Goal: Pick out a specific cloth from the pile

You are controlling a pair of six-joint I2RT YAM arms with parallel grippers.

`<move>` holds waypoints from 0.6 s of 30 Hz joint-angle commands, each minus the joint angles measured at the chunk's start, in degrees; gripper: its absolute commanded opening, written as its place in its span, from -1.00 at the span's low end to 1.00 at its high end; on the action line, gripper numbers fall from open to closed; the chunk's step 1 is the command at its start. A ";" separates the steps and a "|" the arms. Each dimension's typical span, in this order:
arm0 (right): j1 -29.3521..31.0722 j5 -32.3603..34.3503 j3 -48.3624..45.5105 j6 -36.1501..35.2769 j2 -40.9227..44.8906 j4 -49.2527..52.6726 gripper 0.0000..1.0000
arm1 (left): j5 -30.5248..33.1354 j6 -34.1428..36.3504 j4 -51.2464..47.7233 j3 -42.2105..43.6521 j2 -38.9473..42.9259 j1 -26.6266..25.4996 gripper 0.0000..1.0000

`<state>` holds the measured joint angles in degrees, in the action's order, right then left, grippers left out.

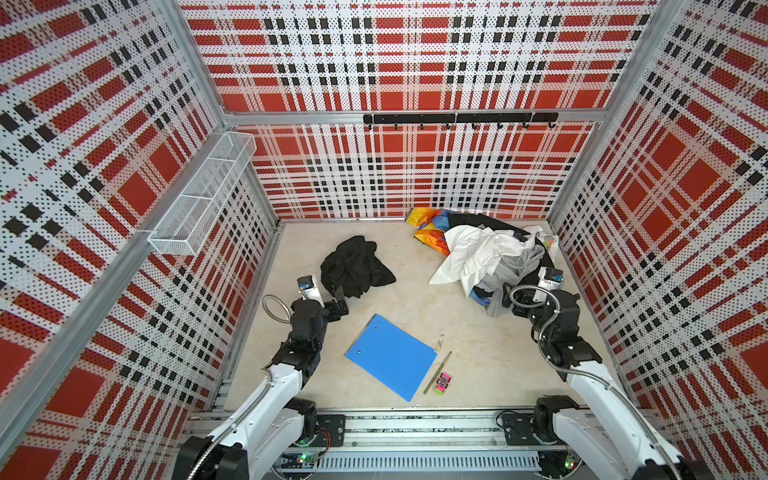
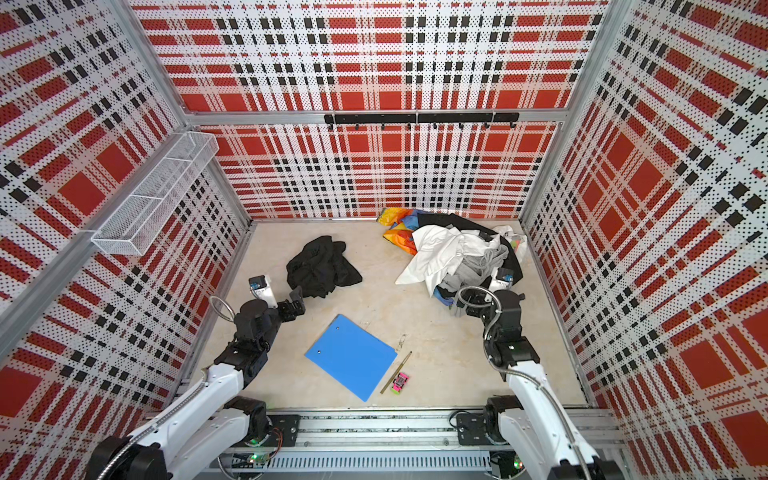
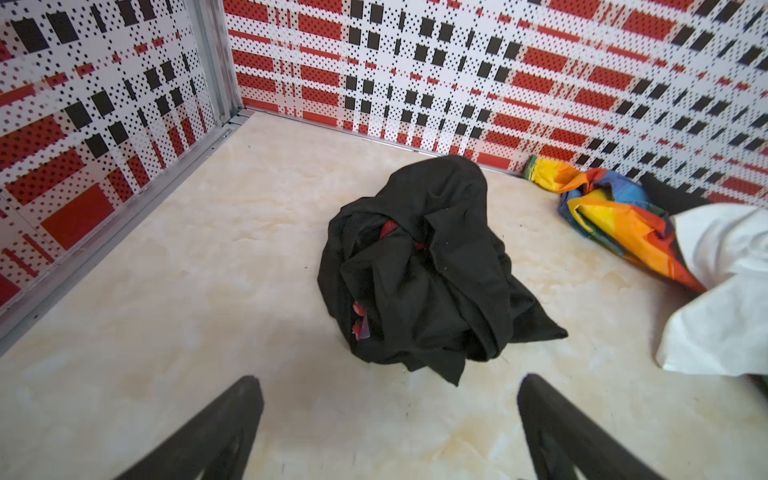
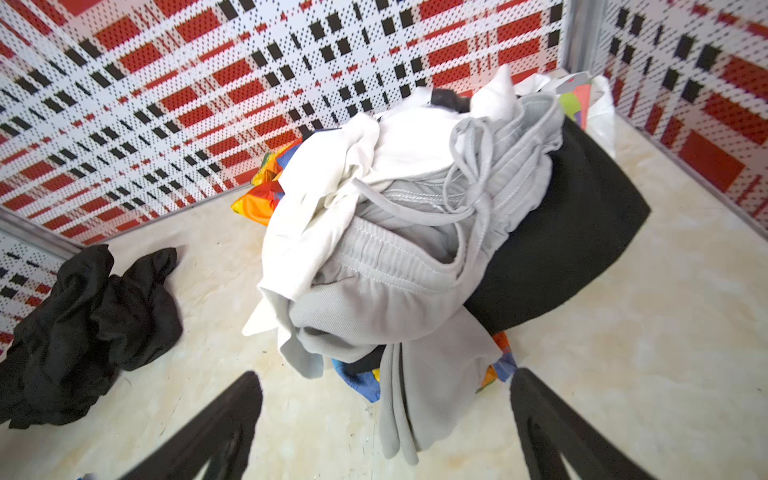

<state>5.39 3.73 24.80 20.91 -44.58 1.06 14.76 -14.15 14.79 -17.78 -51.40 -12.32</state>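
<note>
Wide-open empty right hand [image 4: 386,376] is hovering at grey garment [image 4: 395,282], risking snagging pile [image 4: 399,137]; left hand [image 3: 388,379] gaping empty.

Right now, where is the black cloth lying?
In both top views the cloth lies bunched alone on the left half of the table, apart from the pile at the far right, just beyond the open left gripper.

cloth [image 1: 356,266] left of pile [image 1: 478,249], well apart; folder [image 1: 390,357] before them
</note>
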 commanded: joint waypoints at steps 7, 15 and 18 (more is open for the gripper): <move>-0.11 9.79 -5.20 2.67 10.29 1.53 1.00 | 7.35 13.10 18.84 1.84 -7.59 0.32 0.98; -0.13 11.60 -9.75 -5.44 10.30 -6.20 1.00 | 8.50 16.61 40.44 4.58 -23.23 1.02 0.98; -0.12 12.22 -10.04 -8.29 9.63 -7.76 1.00 | 6.95 21.18 46.79 4.24 -27.34 1.35 0.98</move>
<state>5.39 14.33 14.72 17.21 -34.89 -0.34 21.45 1.83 47.70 -13.41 -76.73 -11.53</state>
